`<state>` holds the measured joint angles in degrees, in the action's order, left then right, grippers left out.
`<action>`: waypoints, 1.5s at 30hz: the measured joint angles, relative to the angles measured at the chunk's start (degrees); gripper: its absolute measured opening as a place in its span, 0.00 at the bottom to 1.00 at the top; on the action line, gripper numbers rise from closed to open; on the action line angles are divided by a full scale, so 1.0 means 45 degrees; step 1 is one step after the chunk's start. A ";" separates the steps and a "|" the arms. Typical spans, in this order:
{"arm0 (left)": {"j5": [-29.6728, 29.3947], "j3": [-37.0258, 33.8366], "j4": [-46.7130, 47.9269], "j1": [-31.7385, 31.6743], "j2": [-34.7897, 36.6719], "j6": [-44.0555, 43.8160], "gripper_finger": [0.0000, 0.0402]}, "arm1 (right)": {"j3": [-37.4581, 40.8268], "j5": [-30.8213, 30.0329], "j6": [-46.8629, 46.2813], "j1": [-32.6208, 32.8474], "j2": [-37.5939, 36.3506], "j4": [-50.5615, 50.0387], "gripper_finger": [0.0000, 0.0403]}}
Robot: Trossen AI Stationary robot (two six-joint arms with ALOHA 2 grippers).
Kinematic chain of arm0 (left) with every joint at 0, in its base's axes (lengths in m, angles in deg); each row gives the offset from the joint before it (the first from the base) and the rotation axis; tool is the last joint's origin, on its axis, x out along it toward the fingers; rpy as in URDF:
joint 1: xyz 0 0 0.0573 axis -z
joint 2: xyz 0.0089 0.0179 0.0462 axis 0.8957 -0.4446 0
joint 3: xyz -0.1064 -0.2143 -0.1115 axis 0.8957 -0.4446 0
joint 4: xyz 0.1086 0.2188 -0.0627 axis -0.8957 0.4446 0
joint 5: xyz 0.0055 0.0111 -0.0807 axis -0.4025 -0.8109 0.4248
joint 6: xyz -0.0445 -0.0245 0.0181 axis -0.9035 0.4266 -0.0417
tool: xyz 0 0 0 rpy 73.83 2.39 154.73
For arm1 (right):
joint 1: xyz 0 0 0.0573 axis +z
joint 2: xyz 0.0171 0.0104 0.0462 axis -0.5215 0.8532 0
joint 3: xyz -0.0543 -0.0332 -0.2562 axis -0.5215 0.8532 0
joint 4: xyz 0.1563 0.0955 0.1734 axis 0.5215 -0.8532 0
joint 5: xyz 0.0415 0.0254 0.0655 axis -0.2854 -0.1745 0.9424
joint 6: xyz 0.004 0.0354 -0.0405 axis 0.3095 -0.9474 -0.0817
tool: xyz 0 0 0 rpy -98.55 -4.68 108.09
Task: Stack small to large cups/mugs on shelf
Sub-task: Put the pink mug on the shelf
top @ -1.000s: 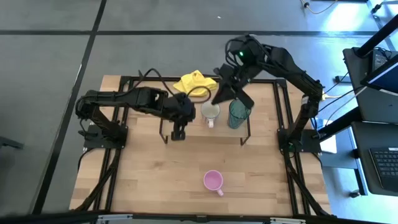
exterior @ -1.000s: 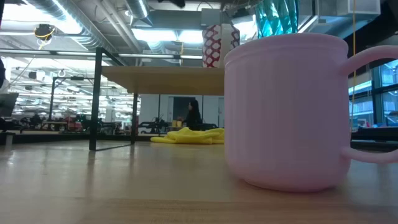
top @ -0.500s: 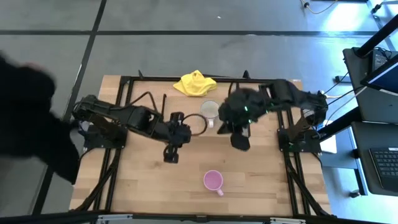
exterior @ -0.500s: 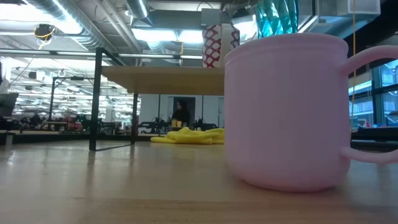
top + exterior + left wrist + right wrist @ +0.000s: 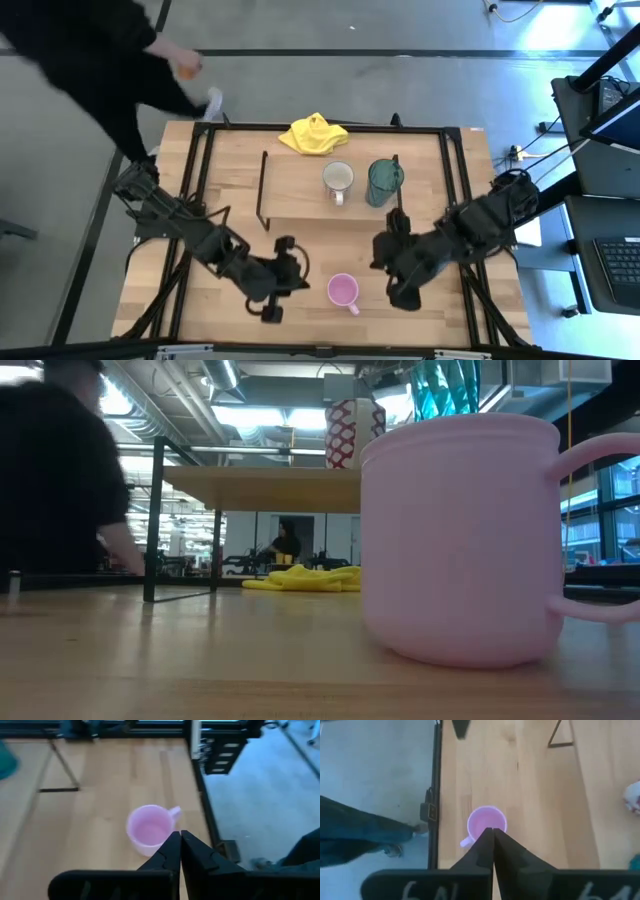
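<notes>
Pink mug (image 5: 343,291) between shut, empty left claw (image 5: 272,313), right claw (image 5: 398,297); low view hides both.

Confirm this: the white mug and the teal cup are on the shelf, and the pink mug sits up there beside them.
Not quite. The white mug and the teal cup do stand on the shelf, but the pink mug is down on the tabletop, nearer the front edge, between the two shut grippers. The high view shows it.
</notes>
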<state>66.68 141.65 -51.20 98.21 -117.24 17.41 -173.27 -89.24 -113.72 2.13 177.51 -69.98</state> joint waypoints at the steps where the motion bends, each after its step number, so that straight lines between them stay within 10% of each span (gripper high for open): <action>1: 0.0003 -0.0252 -0.0385 0.0131 0.0007 -0.0033 0.02 | 0.0263 -0.0002 -0.0048 0.0141 0.0000 0.0112 0.02; 15: 0.2547 -0.3222 -0.5742 -0.0908 0.0040 0.2745 0.01 | 0.3712 0.0546 0.0177 0.0696 0.0019 0.7915 0.02; 28: 0.5134 -0.3203 -0.1410 -0.4552 0.3425 0.6147 0.00 | 0.3901 -0.2257 -0.2600 0.0572 0.0010 0.5098 0.01; 45: 0.9785 -0.9191 -0.2395 -1.2055 1.0790 0.7337 0.01 | 0.3897 -0.1413 -0.4008 -0.0935 0.0283 0.4560 0.01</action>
<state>110.72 100.29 -61.98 43.96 -68.68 50.43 -155.74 -95.60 -131.76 -2.08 178.79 -49.46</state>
